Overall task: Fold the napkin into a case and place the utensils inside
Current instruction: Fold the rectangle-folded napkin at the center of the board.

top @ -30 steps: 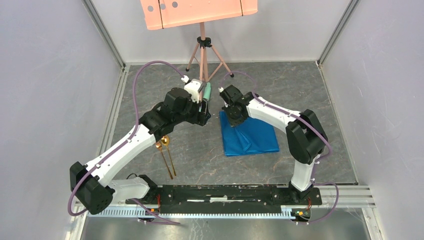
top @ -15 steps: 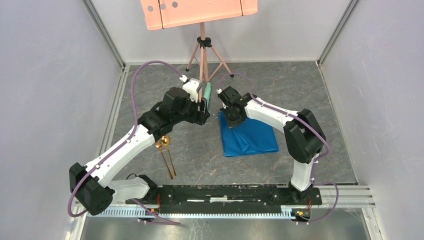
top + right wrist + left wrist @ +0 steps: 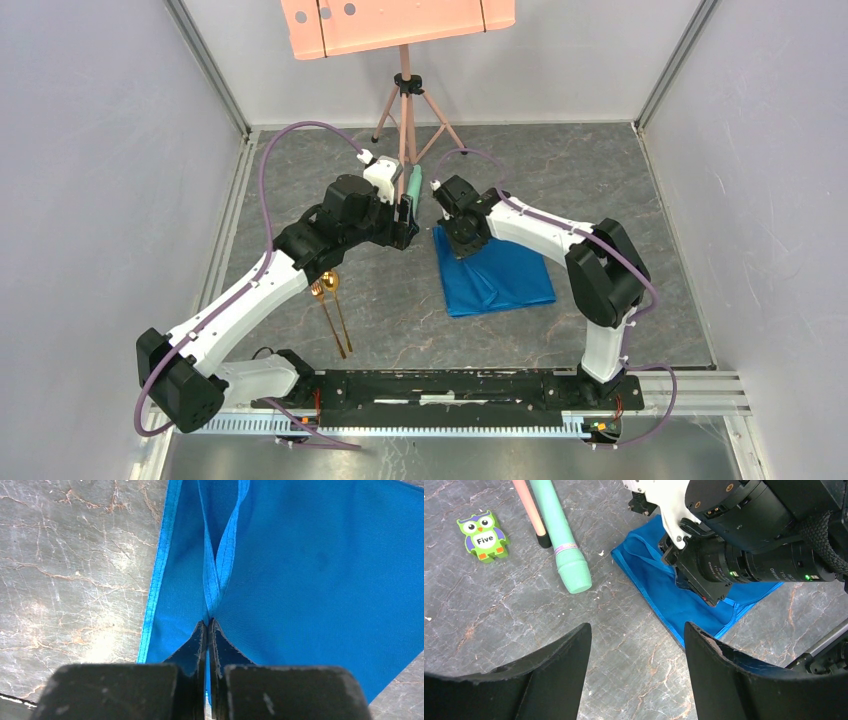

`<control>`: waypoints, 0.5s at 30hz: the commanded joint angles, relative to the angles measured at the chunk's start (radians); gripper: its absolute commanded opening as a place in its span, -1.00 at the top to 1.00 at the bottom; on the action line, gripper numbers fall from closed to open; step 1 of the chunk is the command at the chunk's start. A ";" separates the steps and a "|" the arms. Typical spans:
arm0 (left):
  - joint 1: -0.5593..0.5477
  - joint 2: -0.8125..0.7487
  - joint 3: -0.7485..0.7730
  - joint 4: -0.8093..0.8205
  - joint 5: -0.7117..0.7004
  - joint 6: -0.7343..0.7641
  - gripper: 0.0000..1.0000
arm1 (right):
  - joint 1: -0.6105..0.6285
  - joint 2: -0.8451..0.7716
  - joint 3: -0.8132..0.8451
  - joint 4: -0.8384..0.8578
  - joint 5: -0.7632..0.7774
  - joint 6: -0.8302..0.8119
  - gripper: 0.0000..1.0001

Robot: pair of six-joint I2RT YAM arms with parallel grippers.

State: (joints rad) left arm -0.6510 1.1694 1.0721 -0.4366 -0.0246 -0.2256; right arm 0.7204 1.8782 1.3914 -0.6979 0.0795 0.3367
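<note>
Centre-right in the top view, the limp napkin should lift best by its hem, which the right gripper pinches tight; the left gripper gapes wide, empty.

one napkin, two utensils, one tube, one owl

Grey marbled tabletop — pale walls around, pink board on a tripod behind.
</note>
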 commanded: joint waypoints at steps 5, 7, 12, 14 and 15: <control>0.005 -0.023 -0.006 0.049 0.006 0.029 -0.50 | 0.005 -0.074 0.052 -0.021 0.021 0.013 0.99; 0.005 -0.023 -0.007 0.050 0.007 0.029 -0.50 | 0.005 -0.078 0.050 -0.023 0.019 0.015 0.99; 0.005 -0.023 -0.008 0.049 0.008 0.029 -0.50 | 0.006 -0.071 0.040 -0.005 -0.001 0.018 0.99; 0.005 -0.022 -0.008 0.049 0.008 0.029 -0.50 | 0.007 -0.061 0.040 0.001 -0.006 0.019 0.99; 0.005 -0.022 -0.008 0.049 0.008 0.029 -0.50 | 0.008 -0.056 0.040 0.006 -0.007 0.019 0.99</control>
State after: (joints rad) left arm -0.6510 1.1694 1.0664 -0.4316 -0.0242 -0.2256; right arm 0.7204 1.8404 1.4010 -0.7197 0.0853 0.3408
